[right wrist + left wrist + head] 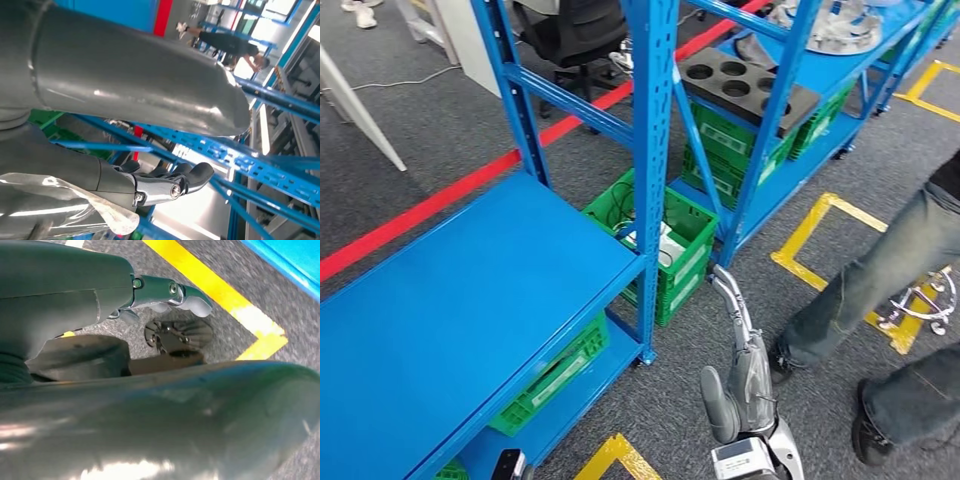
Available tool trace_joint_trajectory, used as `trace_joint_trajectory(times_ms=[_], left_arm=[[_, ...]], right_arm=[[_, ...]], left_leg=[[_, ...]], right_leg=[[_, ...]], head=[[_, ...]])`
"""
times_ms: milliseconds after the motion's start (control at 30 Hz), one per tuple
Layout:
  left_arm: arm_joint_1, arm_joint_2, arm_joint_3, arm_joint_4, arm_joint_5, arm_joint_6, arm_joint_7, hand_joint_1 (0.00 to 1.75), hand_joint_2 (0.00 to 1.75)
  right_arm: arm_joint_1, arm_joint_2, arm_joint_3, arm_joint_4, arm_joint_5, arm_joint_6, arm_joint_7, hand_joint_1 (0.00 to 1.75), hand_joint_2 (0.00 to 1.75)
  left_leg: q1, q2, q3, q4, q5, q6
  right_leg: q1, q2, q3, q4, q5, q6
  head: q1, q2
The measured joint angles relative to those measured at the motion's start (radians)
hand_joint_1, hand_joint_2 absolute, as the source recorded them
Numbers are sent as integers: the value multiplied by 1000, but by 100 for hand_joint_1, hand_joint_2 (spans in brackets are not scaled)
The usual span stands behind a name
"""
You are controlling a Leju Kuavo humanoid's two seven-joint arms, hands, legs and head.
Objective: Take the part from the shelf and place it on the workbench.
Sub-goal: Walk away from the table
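While the silvery part [841, 28] lies at the far end of the blue shelf [814, 62], just beyond a black tray [743, 85] with round holes, the robot's right hand [743, 380] hangs low over the grey floor with its fingers stretched out and nothing in them. The left hand [124, 295], seen from its own wrist above a yellow floor line, is likewise empty, its fingers apart from the thumb. The part looks to be bright metal, so it is probably stiff, fairly heavy for its bulk and slippery under the fingers; its exact outline is too small to read. A grasp across a solid rim or edge, thumb opposite the fingers, seems the safest hold, with the part kept level. The broad blue tabletop [471, 290] at the near left appears to be the place to set it down. Green crates [675, 250] stand beneath the shelves, and a person's legs [878, 270] are close on the right.
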Motion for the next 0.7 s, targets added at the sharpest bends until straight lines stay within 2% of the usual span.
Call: trace_joint_trajectory(times_ms=[33,67,100,133,167,200,267,300,333,400,433,467,500,533,567,633,667,700], left_arm=[[1,0,0,0,0,0,0,0,0],[1,0,0,0,0,0,0,0,0],[0,-1,0,0,0,0,0,0,0],[-1,-1,0,0,0,0,0,0,0],[-2,-1,0,0,0,0,0,0,0],[-2,-1,0,0,0,0,0,0,0],[2,1,0,0,0,0,1,0,0],[4,1,0,0,0,0,1,0,0],[4,1,0,0,0,0,1,0,0],[0,0,0,0,0,0,1,0,0],[-1,0,0,0,0,0,1,0,0],[-1,0,0,0,0,0,1,0,0],[1,0,-1,0,0,0,1,0,0],[2,0,-1,0,0,0,1,0,0],[4,0,-1,0,0,0,1,0,0],[3,1,-1,0,0,-1,1,0,0],[1,1,-1,0,0,-1,1,0,0],[1,2,-1,0,0,-1,1,0,0]], right_arm=[[0,0,0,0,0,0,0,0,0],[0,0,0,0,0,0,0,0,0],[0,0,0,0,0,0,0,0,0],[0,0,0,0,0,0,0,0,0],[1,0,0,0,0,0,0,0,0],[2,0,0,0,0,-1,0,0,0],[2,0,-1,0,0,-1,0,0,0],[1,0,-1,0,0,-1,0,0,0],[1,0,0,0,1,-1,-1,0,0],[4,0,-1,0,1,-2,-1,0,0],[6,0,-1,0,1,-2,-1,0,0],[7,0,-1,0,1,-2,-1,0,0],[8,0,-2,0,1,-2,-1,0,0],[8,0,-2,0,1,-2,-1,0,0],[8,0,-2,0,1,-2,-1,0,0],[7,0,-2,0,1,-2,-1,0,0],[7,0,-2,0,1,-3,-1,0,0],[7,0,-2,0,1,-3,-1,0,0]], left_leg=[[1,-15,1,1,0,-1],[2,-31,3,2,-1,-2],[2,-45,2,5,-3,-6],[3,-59,-1,9,-4,-11],[4,-72,-7,12,-3,-18],[6,-83,-13,14,-1,-25],[10,-101,-20,13,3,-37],[8,-88,-24,20,-1,-41],[6,-63,-35,45,-17,-46],[3,3,-85,154,-75,-53],[5,20,-118,223,-105,-55],[6,26,-143,275,-122,-56],[6,29,-152,297,-121,-56],[6,31,-140,275,-99,-54],[5,37,-109,219,-64,-49],[-6,81,-37,83,-13,-35],[-12,99,-16,41,-4,-28],[-18,111,-9,23,-5,-23]], right_leg=[[-1,2,9,-31,31,0],[-3,13,35,-97,75,0],[-6,39,65,-167,108,-1],[-10,63,93,-227,129,-2],[-11,82,111,-265,138,-5],[-11,91,117,-276,135,-9],[-10,71,121,-280,137,-20],[-12,58,123,-282,138,-25],[-13,42,127,-285,139,-30],[-11,8,131,-287,136,-38],[-9,-10,132,-287,135,-40],[-7,-26,132,-287,133,-41],[-5,-41,134,-287,131,-42],[-3,-55,136,-287,129,-42],[-2,-68,141,-287,126,-42],[3,-91,149,-287,119,-39],[5,-101,151,-287,116,-36],[7,-111,152,-288,114,-32]], head=[[0,0],[0,0],[0,0],[1,0],[1,0],[2,0],[2,0],[0,0],[-4,0],[-12,0],[-14,0],[-14,0],[-14,0],[-14,0],[-14,0],[-14,0],[-13,0],[-13,0]])
